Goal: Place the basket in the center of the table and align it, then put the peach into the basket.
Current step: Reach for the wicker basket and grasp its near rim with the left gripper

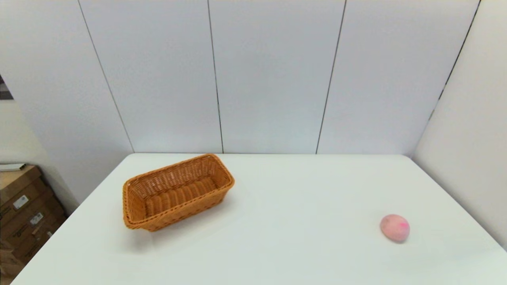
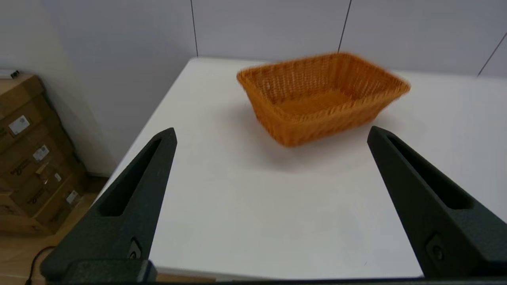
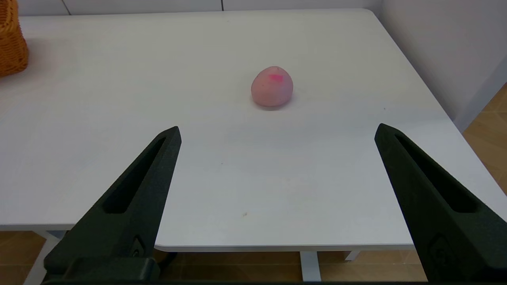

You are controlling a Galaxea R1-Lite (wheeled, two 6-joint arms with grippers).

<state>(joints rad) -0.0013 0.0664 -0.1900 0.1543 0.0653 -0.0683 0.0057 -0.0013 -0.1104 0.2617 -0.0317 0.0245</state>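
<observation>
The orange-brown wicker basket [image 1: 178, 192] sits empty on the left half of the white table [image 1: 285, 221], turned at an angle to the table's edges. The pale pink peach [image 1: 394, 227] lies alone on the table's right side. Neither arm shows in the head view. In the left wrist view my left gripper [image 2: 271, 132] is open, held over the table's near edge, with the basket [image 2: 323, 97] ahead of it and well apart. In the right wrist view my right gripper [image 3: 277, 130] is open near the table's front edge, the peach [image 3: 272, 86] ahead of it, untouched.
Stacked cardboard boxes [image 1: 23, 213] stand on the floor off the table's left side, seen also as boxes [image 2: 33, 158] in the left wrist view. Grey wall panels [image 1: 273, 75] rise behind the table and along its right side. A corner of the basket [image 3: 12, 39] shows in the right wrist view.
</observation>
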